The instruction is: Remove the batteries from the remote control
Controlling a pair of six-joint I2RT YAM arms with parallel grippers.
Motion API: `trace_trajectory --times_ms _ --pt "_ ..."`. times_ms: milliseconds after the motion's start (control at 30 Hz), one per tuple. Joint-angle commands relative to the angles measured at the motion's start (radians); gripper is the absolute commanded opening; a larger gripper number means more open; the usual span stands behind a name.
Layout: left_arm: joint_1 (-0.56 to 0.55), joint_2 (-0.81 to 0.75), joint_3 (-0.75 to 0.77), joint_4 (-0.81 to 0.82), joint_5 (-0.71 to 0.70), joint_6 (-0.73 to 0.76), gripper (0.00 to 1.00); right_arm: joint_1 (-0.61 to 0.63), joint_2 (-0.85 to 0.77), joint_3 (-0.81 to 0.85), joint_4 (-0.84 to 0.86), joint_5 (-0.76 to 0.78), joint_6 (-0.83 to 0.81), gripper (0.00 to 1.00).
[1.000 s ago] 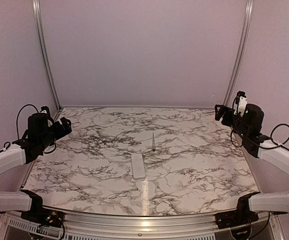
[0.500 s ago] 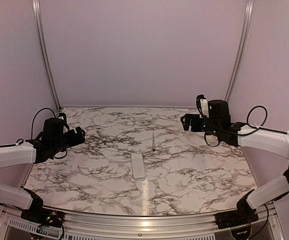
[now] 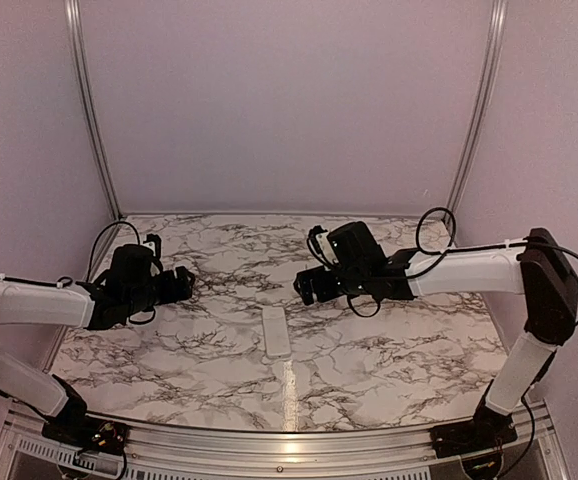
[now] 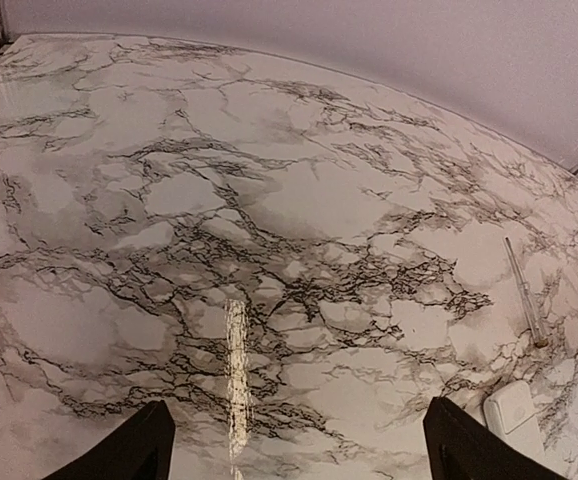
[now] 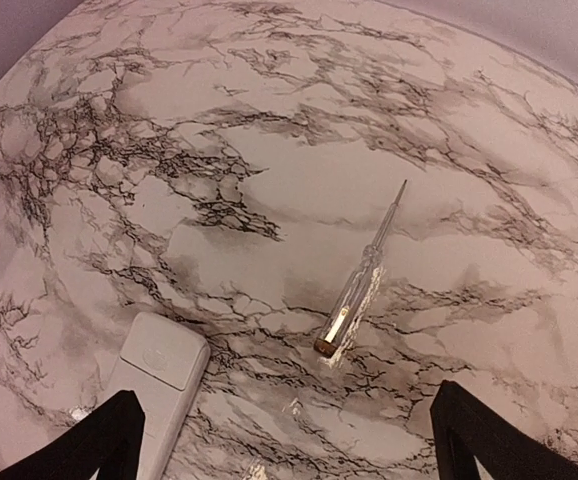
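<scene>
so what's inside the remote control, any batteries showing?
Of the remote control only the white outer shell shows; it lies flat on the marble table with nothing on top. No batteries visible: the casing covers whatever is inside.

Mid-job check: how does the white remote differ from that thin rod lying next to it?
The remote control is a broad, flat, opaque white bar; the rod is far thinner and looks translucent. The remote control keeps an even width with rounded corners, while the rod tapers to a fine point and has a darker cap at its other end. Both lie flat on the marble table, apart from each other.
</scene>
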State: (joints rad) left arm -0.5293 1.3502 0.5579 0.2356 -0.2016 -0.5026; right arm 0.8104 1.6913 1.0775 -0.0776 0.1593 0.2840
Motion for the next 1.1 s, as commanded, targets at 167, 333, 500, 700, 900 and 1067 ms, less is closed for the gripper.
trace_trajectory --times_ms 167,333,500,700,900,1067 --pt "-0.038 0.039 -0.009 0.156 -0.012 0.019 0.90 0.093 0.175 0.193 -0.167 -0.024 0.130 0.98" --pt "-0.047 0.038 -0.041 0.202 -0.013 0.016 0.89 0.144 0.255 0.277 -0.231 -0.005 0.183 0.98" --pt "-0.053 0.034 -0.052 0.212 -0.013 0.014 0.88 0.174 0.348 0.369 -0.308 0.036 0.218 0.98" --pt "-0.061 0.001 -0.069 0.203 -0.022 0.023 0.88 0.187 0.421 0.438 -0.384 0.074 0.256 0.98" --pt "-0.061 -0.040 -0.090 0.194 -0.047 0.032 0.88 0.205 0.502 0.535 -0.466 0.101 0.273 0.99" --pt "-0.061 -0.039 -0.094 0.192 -0.051 0.036 0.88 0.205 0.546 0.580 -0.487 0.103 0.288 0.94"
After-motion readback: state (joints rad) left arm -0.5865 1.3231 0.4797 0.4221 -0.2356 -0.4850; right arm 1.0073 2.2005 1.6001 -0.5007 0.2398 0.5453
